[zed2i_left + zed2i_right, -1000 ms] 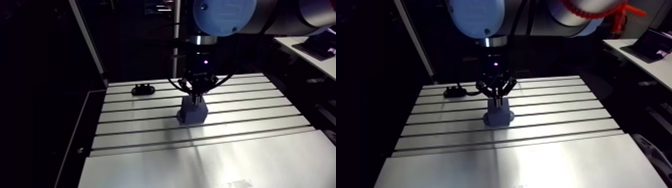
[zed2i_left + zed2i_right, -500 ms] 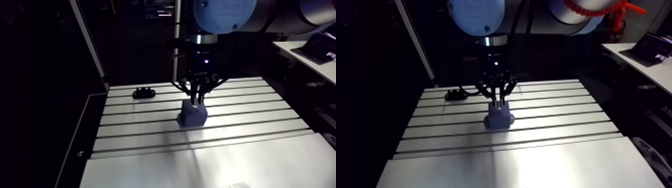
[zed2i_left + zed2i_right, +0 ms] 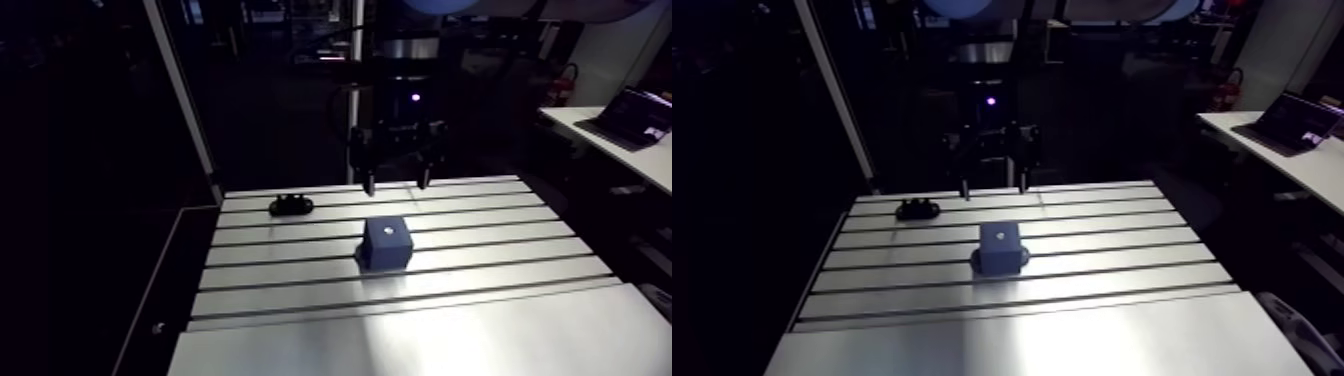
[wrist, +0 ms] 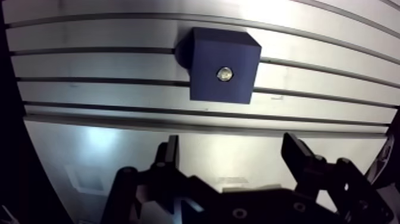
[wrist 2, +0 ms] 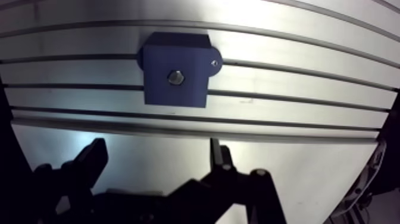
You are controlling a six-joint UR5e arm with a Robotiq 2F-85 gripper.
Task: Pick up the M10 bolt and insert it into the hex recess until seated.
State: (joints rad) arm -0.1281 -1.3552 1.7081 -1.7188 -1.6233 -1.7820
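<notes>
The claw (image 3: 395,186) hangs above the table (image 3: 480,320), its two fingers spread wide with nothing between them. Ahead of it in the wrist view, a dark blue block (image 4: 205,83) sits across the table's slots. The M10 bolt (image 4: 224,74) is sunk in the middle of the block's top face, only its shiny end showing. A small black fixture (image 3: 291,206) lies well apart from the block.
</notes>
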